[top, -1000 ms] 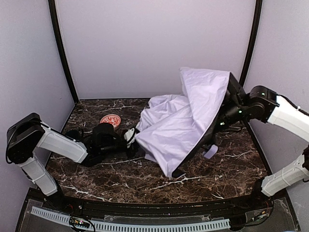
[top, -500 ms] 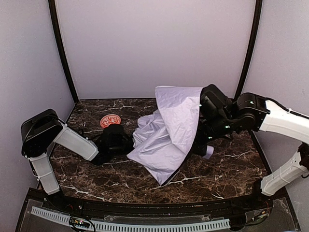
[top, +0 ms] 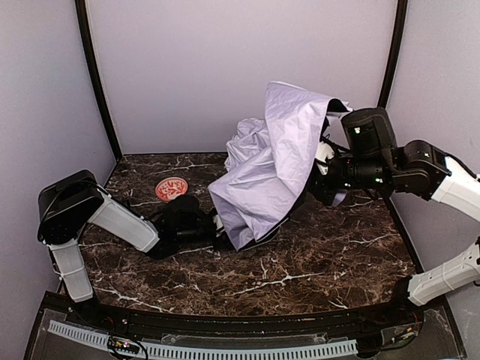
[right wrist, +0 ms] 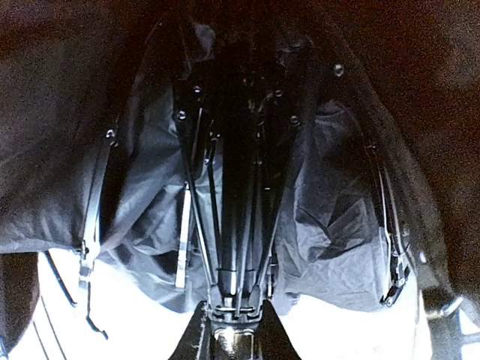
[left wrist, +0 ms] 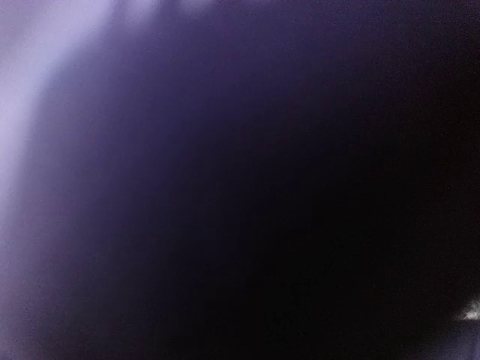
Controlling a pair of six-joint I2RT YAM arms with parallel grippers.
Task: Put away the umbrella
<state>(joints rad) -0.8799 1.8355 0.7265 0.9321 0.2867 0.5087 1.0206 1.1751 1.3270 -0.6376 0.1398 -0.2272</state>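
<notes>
- The umbrella (top: 270, 165) sits at mid-table, half-collapsed. Its lavender fabric is bunched and stands high, with the lower edge resting on the marble table (top: 337, 262).
- The right gripper (right wrist: 229, 334) reaches in from the right under the canopy, its fingers clamped on the umbrella's black shaft (right wrist: 234, 187).
- The left gripper (top: 211, 226) lies low at the fabric's near-left edge, jaws slightly apart. I cannot tell whether cloth is pinched between them — its wrist view is a dark blur.
- A small red bowl (top: 172, 187) sits to the far left, apart from the umbrella.

Mid-table blocked by umbrella (top: 274, 161); bowl (top: 172, 187) at back-left; table (top: 322, 270) front & front-rt free.
</notes>
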